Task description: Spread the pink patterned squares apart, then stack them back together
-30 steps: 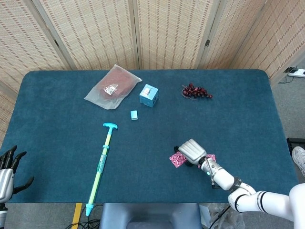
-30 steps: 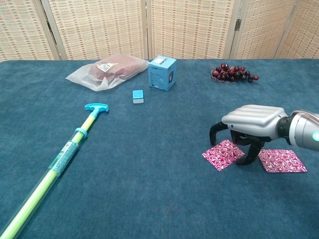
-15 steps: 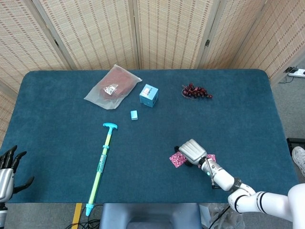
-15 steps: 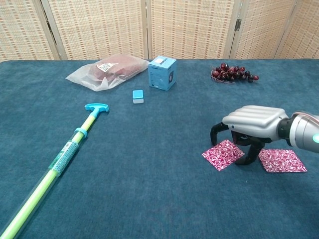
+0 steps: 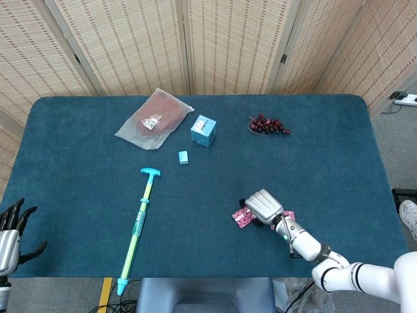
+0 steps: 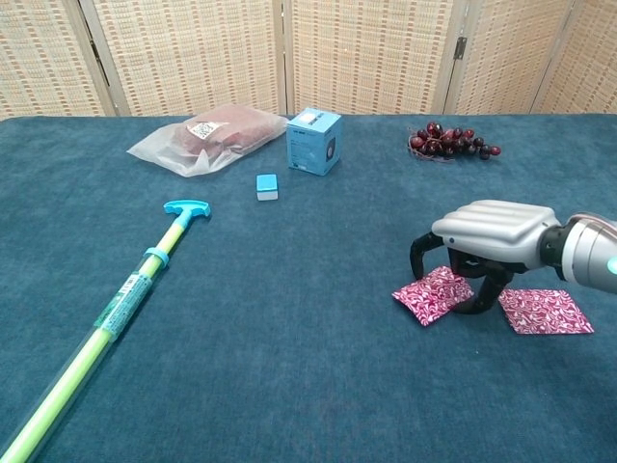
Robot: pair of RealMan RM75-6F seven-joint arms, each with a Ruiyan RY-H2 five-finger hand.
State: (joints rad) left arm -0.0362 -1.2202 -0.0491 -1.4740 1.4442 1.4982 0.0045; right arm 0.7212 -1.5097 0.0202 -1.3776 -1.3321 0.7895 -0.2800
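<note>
The right robot hand [image 6: 482, 241] is arched over the left pink patterned square [image 6: 434, 294], its dark fingertips [image 6: 472, 307] at opposite edges of that rumpled square; whether the square is actually pinched cannot be told. The right pink patterned square [image 6: 543, 311] lies flat just beside it on the blue table [image 6: 289, 367], apart from the first. The left robot hand [image 5: 12, 231] is held off the table's near left corner, fingers spread and grasping nothing. Well away are found a cyan-handled green stick [image 6: 120, 301], a small blue block [image 6: 267, 186], a blue box [image 6: 314, 141], a clear bag of red contents [image 6: 207, 137] and a grape bunch [image 6: 448, 142].
</note>
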